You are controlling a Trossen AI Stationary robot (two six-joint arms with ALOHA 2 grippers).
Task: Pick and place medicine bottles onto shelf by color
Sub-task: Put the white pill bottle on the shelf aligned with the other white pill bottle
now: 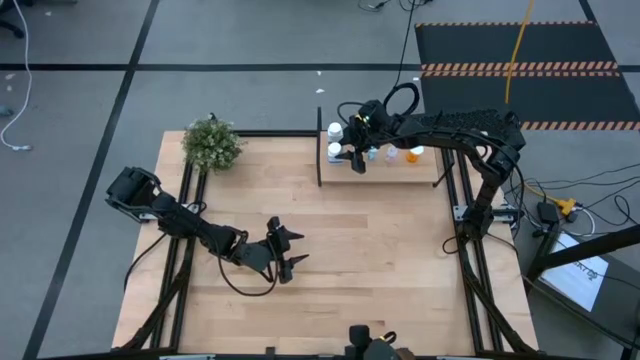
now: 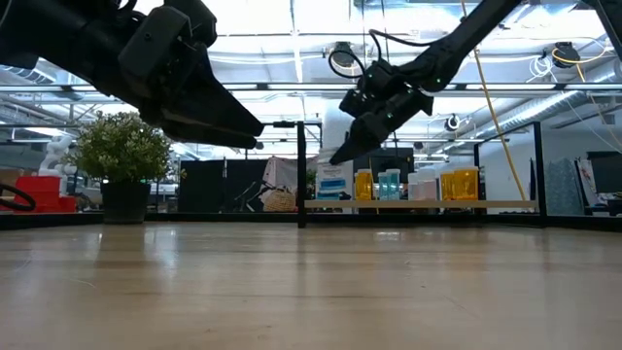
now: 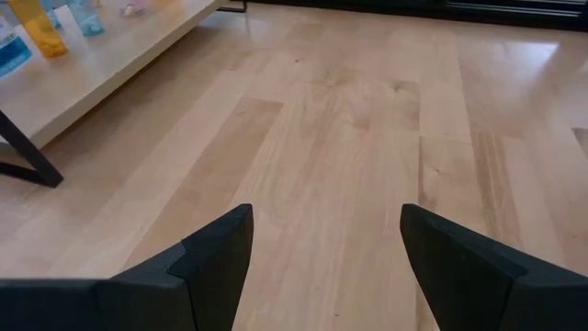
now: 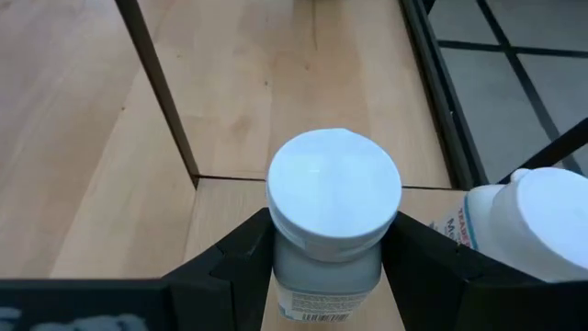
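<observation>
Your right gripper (image 4: 333, 241) clasps a round white-capped white bottle (image 4: 333, 207) at the small pale wooden shelf's (image 1: 385, 166) post-side end.
A second white bottle (image 4: 528, 221) stands just beside it; orange and pale-blue bottles line the shelf farther along; your left gripper (image 1: 285, 250) hangs spread and empty over bare, smooth plank tabletop (image 1: 380, 250) with open room around; a bushy green plant (image 1: 212, 145) occupies the far corner.

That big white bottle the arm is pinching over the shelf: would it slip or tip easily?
The white bottle looks rigid plastic, so the right gripper probably won't crush it. Its smooth round sides could slip or twist between the fingers. Set on the shelf, its wide body probably stands steadily, though the neighbouring white bottle sits close.
</observation>
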